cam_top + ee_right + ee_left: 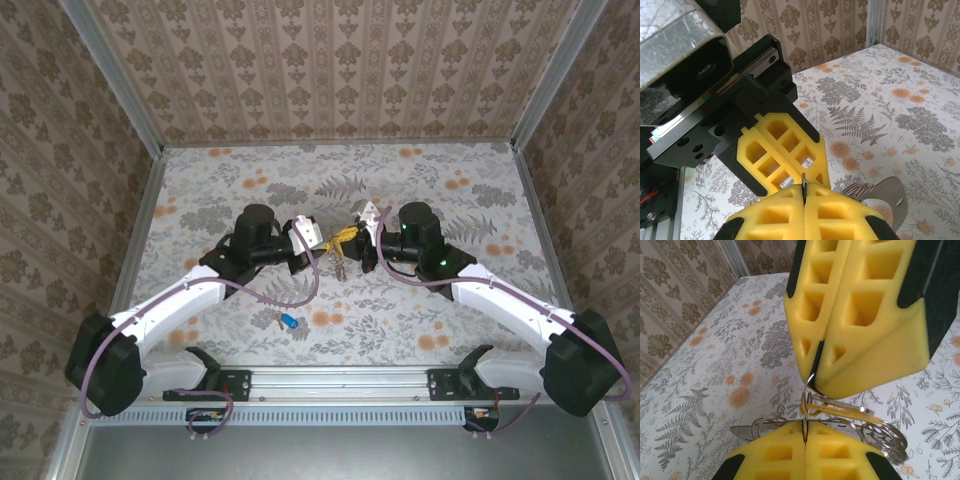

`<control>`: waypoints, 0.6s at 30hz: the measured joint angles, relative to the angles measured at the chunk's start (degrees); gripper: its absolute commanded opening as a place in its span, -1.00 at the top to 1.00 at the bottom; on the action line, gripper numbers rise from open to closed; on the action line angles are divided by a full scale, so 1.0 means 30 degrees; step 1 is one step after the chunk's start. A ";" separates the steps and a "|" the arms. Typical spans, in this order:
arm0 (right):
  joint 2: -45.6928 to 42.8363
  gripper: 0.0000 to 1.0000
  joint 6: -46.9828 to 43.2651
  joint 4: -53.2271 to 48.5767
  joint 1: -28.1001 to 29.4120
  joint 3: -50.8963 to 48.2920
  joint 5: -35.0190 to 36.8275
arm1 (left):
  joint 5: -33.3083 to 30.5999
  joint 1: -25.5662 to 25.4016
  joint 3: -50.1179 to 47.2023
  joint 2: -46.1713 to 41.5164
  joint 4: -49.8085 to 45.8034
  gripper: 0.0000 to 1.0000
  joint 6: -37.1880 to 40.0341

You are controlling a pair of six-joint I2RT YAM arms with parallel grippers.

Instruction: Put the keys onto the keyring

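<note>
pinching keyring [809, 385] with left end effector [804, 437] and right end effector [816, 374], both clamped on it above counter [470, 300] centre; leaving blue key [289, 321] near the near edge.

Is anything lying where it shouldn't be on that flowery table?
One thing stands out: the blue-headed key lies alone on the table near the left arm, apart from the keyring that the left gripper and right gripper both pinch. The yellow-headed key is up by the ring.
</note>
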 measured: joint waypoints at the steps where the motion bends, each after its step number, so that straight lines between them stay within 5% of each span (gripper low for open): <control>1: 0.0022 1.00 0.0007 -0.0073 0.0000 0.0029 0.0007 | 0.0000 0.0000 0.0000 -0.0007 -0.0007 1.00 0.0000; 18: 0.0146 1.00 0.0095 -0.0707 0.0066 0.0102 0.0627 | -0.0073 0.0000 -0.0036 -0.0590 -0.0066 1.00 0.0000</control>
